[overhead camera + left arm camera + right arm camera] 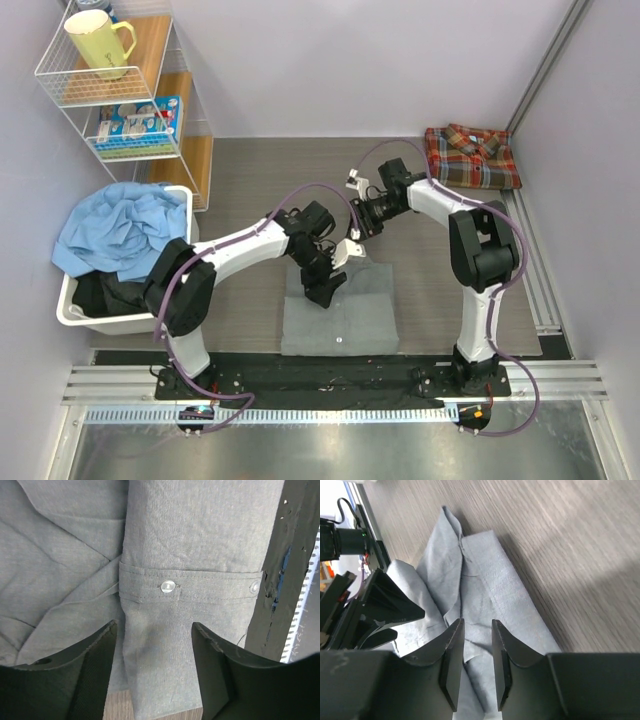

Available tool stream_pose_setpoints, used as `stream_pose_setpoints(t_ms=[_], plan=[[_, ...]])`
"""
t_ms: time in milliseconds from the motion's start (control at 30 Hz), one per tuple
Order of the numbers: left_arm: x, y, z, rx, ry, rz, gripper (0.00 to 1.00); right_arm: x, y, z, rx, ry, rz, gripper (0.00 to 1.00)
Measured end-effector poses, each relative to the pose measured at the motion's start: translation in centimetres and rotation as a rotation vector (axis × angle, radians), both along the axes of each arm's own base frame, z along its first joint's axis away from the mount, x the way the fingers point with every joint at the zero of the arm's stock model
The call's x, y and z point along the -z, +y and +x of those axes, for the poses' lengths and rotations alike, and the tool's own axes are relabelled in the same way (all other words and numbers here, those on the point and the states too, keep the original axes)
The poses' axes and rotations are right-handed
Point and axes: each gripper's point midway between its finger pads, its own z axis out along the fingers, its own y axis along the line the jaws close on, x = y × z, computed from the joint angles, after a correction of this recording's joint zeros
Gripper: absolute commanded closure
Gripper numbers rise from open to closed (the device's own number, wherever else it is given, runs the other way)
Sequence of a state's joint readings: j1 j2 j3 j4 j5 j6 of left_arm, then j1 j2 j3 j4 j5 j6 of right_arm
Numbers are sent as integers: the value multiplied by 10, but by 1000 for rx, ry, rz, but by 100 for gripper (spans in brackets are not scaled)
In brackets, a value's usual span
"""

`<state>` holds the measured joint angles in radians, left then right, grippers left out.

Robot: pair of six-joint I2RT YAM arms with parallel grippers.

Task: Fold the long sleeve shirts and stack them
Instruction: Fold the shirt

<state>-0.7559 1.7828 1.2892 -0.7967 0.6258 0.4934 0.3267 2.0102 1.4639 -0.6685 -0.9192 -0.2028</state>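
Observation:
A plain grey long sleeve shirt lies folded flat on the table in front of the arm bases. My left gripper hovers over its far-left part. The left wrist view shows my left gripper open above the folded shirt's front placket with pale buttons, nothing held. My right gripper hangs over the shirt's far edge. Seen from the right wrist, my right gripper has a narrow gap above the grey cloth, gripping nothing. The plaid shirt lies folded at the back right.
A white bin with blue and dark clothes stands at the left. Behind it is a wire shelf holding a yellow mug. A black base strip runs along the near edge.

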Motion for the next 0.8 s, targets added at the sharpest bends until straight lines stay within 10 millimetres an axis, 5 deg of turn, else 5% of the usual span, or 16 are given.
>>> stream_pose_setpoints(t_ms=[300,600,800], plan=[[22,3,3,-2,-25,9,45,29,17,-18,-60,70,-29,69],[30,0,3,20,-31,18,100,63,12,-24,-80,119,-78,70],[12,-4,7,35,-37,14,100,63,10,-25,-94,111,-82,70]])
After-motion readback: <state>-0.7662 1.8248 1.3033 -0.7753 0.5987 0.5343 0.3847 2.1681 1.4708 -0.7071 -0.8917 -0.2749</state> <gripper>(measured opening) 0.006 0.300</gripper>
